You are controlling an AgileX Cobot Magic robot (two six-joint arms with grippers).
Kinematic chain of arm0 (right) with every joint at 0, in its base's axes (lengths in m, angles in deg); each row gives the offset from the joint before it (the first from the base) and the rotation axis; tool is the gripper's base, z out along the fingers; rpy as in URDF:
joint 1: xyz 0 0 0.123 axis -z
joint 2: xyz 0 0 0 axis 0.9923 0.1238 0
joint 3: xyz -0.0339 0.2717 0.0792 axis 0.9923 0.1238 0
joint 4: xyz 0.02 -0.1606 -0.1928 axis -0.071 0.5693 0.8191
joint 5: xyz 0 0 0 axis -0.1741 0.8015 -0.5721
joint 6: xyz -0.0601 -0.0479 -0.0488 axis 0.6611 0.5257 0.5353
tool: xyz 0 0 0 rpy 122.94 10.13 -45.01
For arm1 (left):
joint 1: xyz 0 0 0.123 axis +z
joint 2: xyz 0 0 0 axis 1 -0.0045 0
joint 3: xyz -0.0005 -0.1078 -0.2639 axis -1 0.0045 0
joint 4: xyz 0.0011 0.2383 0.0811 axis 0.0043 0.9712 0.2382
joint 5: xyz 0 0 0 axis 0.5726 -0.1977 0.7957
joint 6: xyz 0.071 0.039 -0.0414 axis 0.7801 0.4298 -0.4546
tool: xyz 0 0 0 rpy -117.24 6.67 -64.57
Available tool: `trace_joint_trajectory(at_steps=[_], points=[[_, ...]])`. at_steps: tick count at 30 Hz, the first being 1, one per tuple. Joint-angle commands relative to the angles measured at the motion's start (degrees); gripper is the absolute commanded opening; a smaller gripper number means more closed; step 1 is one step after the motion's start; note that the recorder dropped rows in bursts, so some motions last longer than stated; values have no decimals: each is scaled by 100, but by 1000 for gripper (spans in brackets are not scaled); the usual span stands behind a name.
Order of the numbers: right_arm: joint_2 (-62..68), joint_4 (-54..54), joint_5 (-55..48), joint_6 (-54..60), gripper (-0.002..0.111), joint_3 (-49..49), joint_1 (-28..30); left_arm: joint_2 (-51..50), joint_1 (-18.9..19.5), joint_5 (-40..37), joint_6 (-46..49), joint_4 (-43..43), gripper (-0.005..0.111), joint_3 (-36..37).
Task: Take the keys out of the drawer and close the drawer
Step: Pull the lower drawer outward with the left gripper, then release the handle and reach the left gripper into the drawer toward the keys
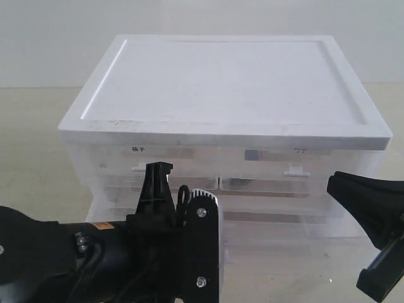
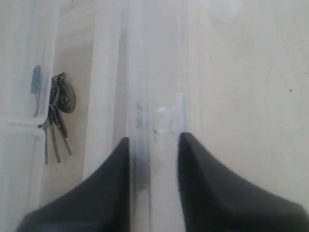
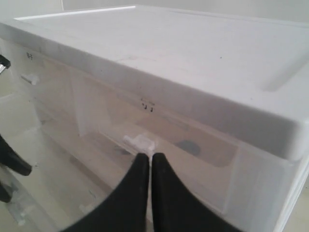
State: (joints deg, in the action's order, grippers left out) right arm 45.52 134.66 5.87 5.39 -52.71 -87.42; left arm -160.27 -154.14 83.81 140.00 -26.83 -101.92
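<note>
My left gripper (image 2: 153, 145) stands with its two black fingers (image 2: 106, 198) partly apart, one on each side of the clear plastic front wall of the drawer (image 2: 140, 72). The wall's small white handle tab (image 2: 171, 118) lies just beyond the fingertips. The finger edges line up with the wall, but I cannot tell whether they are pinching it or only sitting against it.

My right gripper (image 3: 148, 157) has its two fingers closed to a thin slit. It holds nothing, and its tips are just short of another white handle tab (image 3: 140, 141).

I count one bunch of silvery metal keys (image 2: 54, 123) on a ring, with at least three blades and a dark round tag. It lies on the drawer floor behind the front wall, well apart from my fingers. There is one translucent plastic cabinet with a flat white top (image 1: 221, 82), and its upper row shows two handle tabs.
</note>
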Motion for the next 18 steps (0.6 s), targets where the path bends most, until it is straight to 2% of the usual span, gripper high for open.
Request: trace_joint_trajectory(at_steps=[1, 5, 11, 14, 15, 16, 18], points=[[-5, -55, 19, 29, 0, -38, -3, 513, -21, -804, 134, -62, 5, 276], [-5, -55, 19, 29, 0, -38, -3, 909, -21, -794, 134, 14, 5, 590], [-5, -55, 19, 29, 0, -38, -3, 938, -21, -1164, 134, 14, 6, 513], [-5, -55, 19, 29, 0, -38, -3, 938, -21, -1165, 134, 27, 21, 513], [-5, -54, 19, 12, 0, -38, -3, 951, -21, -1139, 134, 27, 29, 513], [-5, -54, 19, 12, 0, -38, -3, 976, -21, -1202, 134, 27, 43, 513], [-5, -54, 19, 12, 0, -38, -3, 1078, -21, -1233, 134, 27, 52, 513]])
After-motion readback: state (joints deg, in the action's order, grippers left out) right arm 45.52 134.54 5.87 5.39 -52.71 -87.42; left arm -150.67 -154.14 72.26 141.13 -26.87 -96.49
